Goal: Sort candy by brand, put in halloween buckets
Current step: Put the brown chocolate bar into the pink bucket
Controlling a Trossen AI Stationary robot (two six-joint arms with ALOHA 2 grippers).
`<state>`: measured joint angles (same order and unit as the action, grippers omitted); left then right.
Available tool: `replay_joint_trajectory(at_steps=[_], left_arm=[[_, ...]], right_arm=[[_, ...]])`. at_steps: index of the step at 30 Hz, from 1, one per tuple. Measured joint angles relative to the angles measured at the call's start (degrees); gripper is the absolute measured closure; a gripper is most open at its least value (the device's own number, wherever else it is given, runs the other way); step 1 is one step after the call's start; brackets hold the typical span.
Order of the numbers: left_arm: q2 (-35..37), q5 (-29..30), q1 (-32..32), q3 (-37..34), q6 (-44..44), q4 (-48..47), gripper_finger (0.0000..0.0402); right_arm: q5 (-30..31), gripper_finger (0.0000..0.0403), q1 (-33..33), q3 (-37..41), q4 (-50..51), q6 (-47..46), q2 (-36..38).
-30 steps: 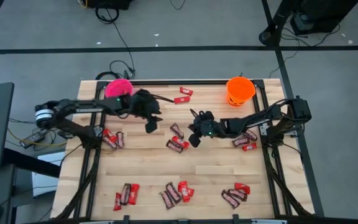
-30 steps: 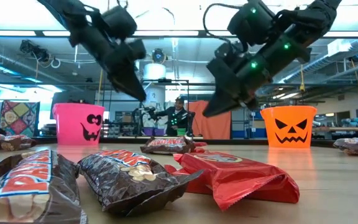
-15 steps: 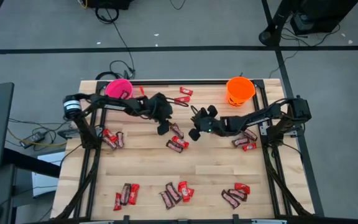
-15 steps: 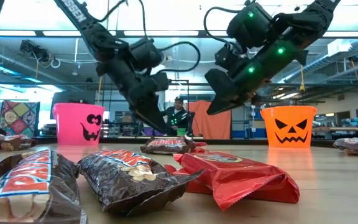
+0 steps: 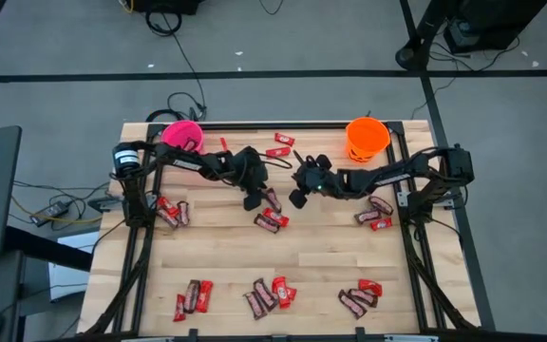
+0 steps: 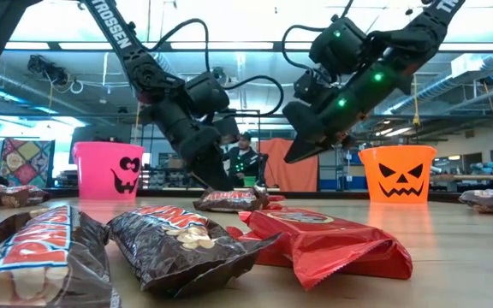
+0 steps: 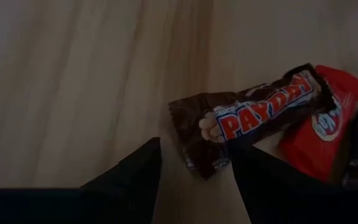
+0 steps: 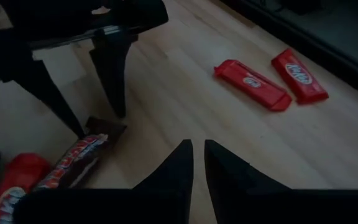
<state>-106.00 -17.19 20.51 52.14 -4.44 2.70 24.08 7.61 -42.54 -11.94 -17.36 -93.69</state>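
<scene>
Wooden table [image 5: 226, 256], black frame rails along its edges, candy in scattered clusters.

Pink bucket [image 5: 181, 135] stands at the far left corner, orange bucket [image 5: 367, 139] at the far right. Two red bars [image 5: 280, 145] lie near the far edge between the buckets. Mid-table: a brown bar [image 5: 272, 199] with a mixed red and brown pair [image 5: 272, 221] just nearer. Left side: small red and brown group [image 5: 169, 211]. Right side: another mixed group [image 5: 375, 215]. Near edge, three clusters, each red with brown: [image 5: 193, 297], [image 5: 270, 294], [image 5: 361, 295] and the bars filling the low view's foreground [image 6: 187, 244].
</scene>
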Motion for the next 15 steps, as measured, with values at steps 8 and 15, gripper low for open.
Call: replay_joint_trajectory(at_steps=[8, 15], left_arm=[[-0.14, -0.92, -0.33, -0.05, 0.16, 0.79, 0.027], [-0.15, -2.23, -0.42, -0.09, 0.08, 0.08, 0.0378]], right_arm=[[-0.17, 0.0348, 1.14, 0.0, -0.02, 4.04, 0.0], [-0.2, 0.0348, 1.42, 0.0, 0.0, 5.57, 0.0]])
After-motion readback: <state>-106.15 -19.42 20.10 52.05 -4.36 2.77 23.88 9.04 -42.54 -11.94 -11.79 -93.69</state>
